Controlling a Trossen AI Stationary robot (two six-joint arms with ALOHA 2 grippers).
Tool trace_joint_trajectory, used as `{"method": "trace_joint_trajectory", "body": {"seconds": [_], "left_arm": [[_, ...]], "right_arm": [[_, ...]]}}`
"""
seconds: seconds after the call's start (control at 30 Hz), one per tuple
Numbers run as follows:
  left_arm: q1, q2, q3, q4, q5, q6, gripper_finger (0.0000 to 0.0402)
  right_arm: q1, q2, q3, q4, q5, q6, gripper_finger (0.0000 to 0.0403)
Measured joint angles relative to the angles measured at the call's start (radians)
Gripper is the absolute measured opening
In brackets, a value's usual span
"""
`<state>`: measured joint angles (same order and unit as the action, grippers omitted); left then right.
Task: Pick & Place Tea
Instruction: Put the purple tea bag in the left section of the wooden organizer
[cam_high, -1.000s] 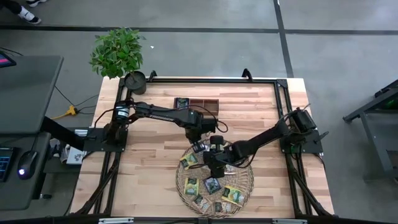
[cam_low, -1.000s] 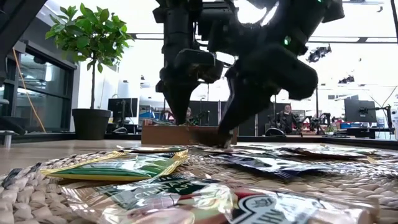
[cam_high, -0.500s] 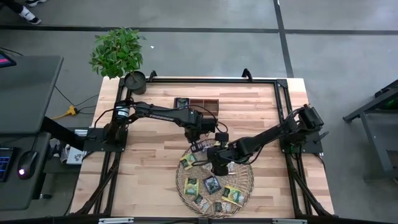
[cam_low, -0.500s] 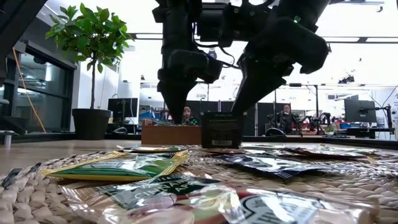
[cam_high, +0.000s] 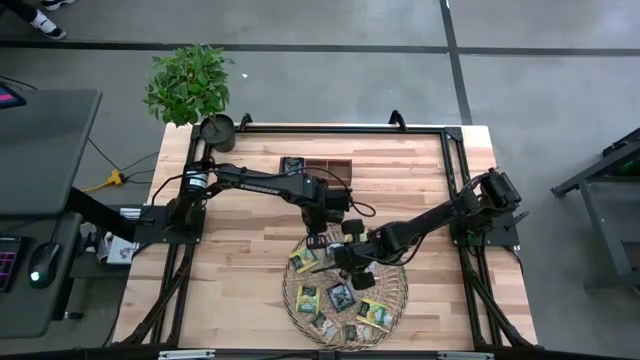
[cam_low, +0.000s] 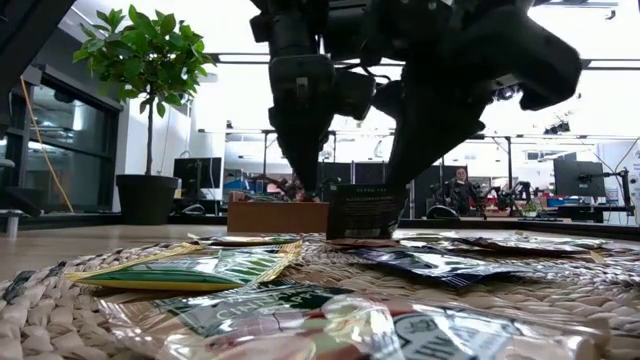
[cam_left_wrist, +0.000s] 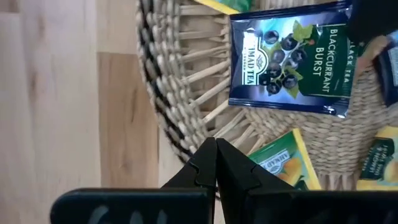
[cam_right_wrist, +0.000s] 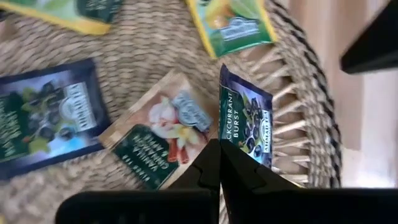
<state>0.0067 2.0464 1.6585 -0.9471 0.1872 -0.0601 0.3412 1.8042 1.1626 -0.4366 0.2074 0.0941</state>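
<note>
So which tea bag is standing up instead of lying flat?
The dark blue Blackcurrant Burst sachet, pinched by the right gripper. It stands on edge at the woven tray rim, while every other sachet lies flat on the tray.

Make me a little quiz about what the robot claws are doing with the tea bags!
1. True or false: the left claw is holding a sachet.
2. What colour is the sachet pinched in the right claw? A yellow, B dark blue, C green.
3. Fill in: the loose sachets lie on a round woven ____.
Key: 1 false; 2 B; 3 tray.
</note>
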Motion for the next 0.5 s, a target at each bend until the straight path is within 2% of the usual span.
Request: {"method": "trace_joint_trajectory", "body": {"seconds": [0.3, 0.5], "left_arm": [[0.000, 0.000, 0.000, 0.023, 0.078, 0.118, 0.0001], [0.000, -0.002, 0.000, 0.041, 0.097, 0.168, 0.0001]], "right_arm": [[0.000, -0.001, 0.002, 0.000, -0.139, -0.119, 0.0000], [0.001, -0.046, 0.002, -0.002, -0.140, -0.202, 0.0000]]}}
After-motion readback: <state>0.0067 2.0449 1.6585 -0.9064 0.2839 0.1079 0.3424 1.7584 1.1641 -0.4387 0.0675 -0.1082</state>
